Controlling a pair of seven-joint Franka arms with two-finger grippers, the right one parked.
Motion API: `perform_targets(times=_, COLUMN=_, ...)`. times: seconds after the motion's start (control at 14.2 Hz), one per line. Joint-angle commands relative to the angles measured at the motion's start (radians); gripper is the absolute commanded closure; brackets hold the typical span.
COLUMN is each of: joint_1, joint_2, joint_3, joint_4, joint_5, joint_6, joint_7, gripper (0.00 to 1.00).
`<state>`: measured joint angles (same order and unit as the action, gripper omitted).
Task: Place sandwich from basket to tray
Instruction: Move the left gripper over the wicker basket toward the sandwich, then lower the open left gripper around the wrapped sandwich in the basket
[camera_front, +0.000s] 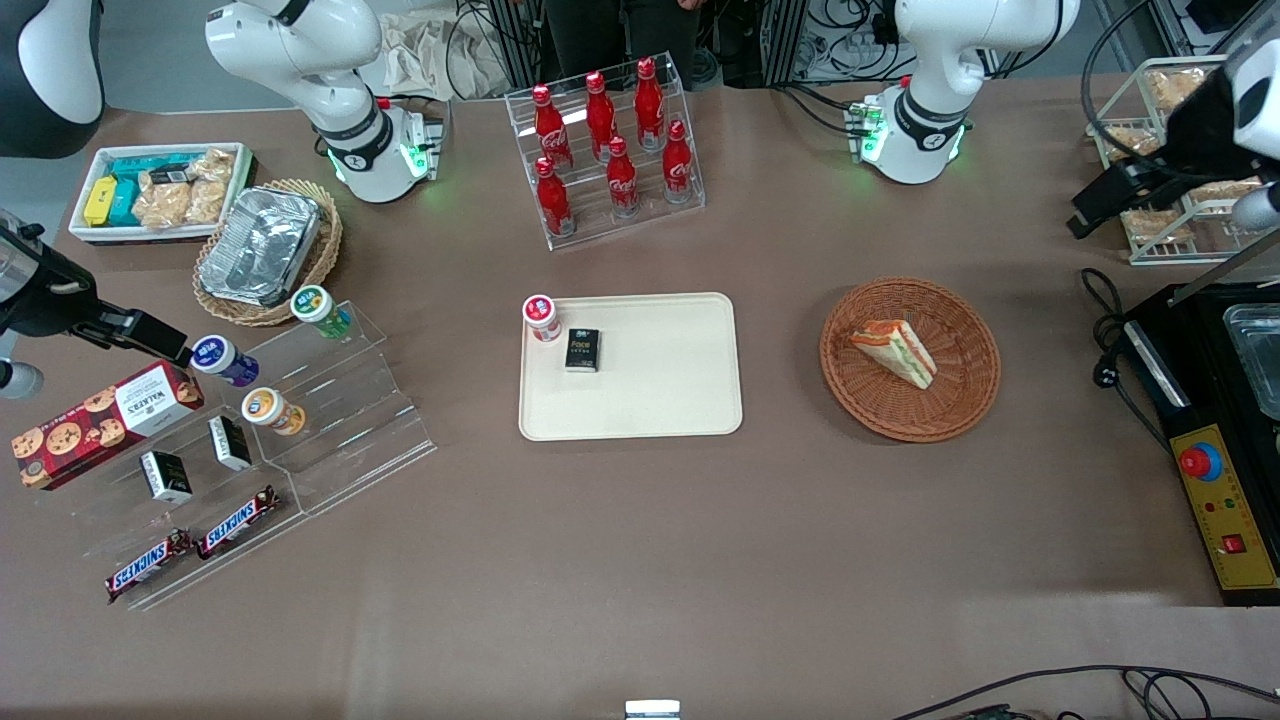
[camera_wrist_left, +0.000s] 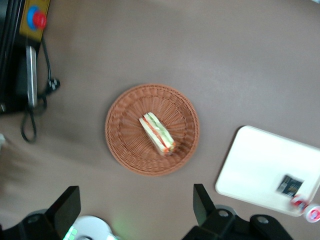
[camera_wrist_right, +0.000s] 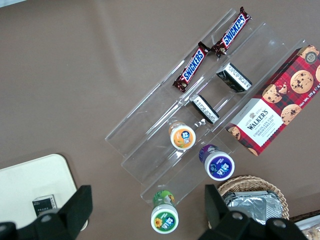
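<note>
Hovering high above the brown surface (camera_front: 640, 540), the tool (camera_wrist_left: 137, 210) hangs with its two fingers (camera_wrist_left: 67, 207) spread wide apart and nothing between them. Directly below the gap sits the basket (camera_wrist_left: 122, 145), round and reddish-brown, and the sandwich (camera_wrist_left: 157, 133) lies inside it, close to the middle, on its side with the orange-red and green layers showing along the cut edge. Tool and sandwich are well apart; no contact.

From the front, the same sandwich (camera_front: 896, 352) rests in the basket (camera_front: 960, 400), and the tool (camera_front: 1095, 205) shows dark at the working arm's end of the surface, raised above it and farther from the front camera than the basket.

Out to the side of the tool, toward the parked arm's end, lies the tray (camera_front: 660, 400), flat and cream-coloured, clear of the basket. A small black box (camera_front: 582, 350) rests on the tray, and a red-capped white jar (camera_front: 541, 317) stands at its corner, just beside the box. Past the tray, farther from the front camera, a clear rack of red cola bottles (camera_front: 610, 150) stands upright.
</note>
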<state>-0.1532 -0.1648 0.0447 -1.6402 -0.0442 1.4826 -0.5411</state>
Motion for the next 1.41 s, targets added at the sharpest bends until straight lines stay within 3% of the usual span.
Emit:
perform_targets(times=0.0, joint_1=-0.003, joint_2=-0.038, joint_3=-0.037, joint_4=-0.056, joint_5=-0.013, joint_6=-0.001, joint_7=-0.215, gripper=0.0)
perform_targets(times=0.42, joint_1=-0.025, joint_2=-0.053, joint_3=-0.069, joint_4=-0.232, joint_5=-0.011, joint_6=0.12, joint_7=-0.516, gripper=0.0)
perform_targets(times=0.64, joint_1=-0.046, joint_2=-0.085, joint_3=-0.069, joint_4=-0.372, joint_5=-0.008, joint_6=0.25, joint_7=-0.568, gripper=0.0)
perform_targets(times=0.78, joint_1=-0.054, joint_2=-0.07, joint_3=-0.069, joint_4=-0.386, joint_5=-0.006, joint_6=0.278, joint_7=-0.597, gripper=0.0)
perform_targets(times=0.99, joint_1=-0.055, joint_2=-0.058, joint_3=-0.074, joint_4=-0.547, joint_5=0.001, joint_6=0.485, joint_7=-0.654, gripper=0.0)
perform_targets(times=1.13, joint_1=-0.055, joint_2=-0.027, joint_3=-0.086, joint_4=-0.639, joint_5=0.01, joint_6=0.64, joint_7=-0.688, gripper=0.0)
perform_targets(times=1.34, joint_1=-0.075, joint_2=0.082, joint_3=-0.086, joint_4=-0.641, joint_5=0.01, joint_6=0.714, joint_7=-0.715, gripper=0.0)
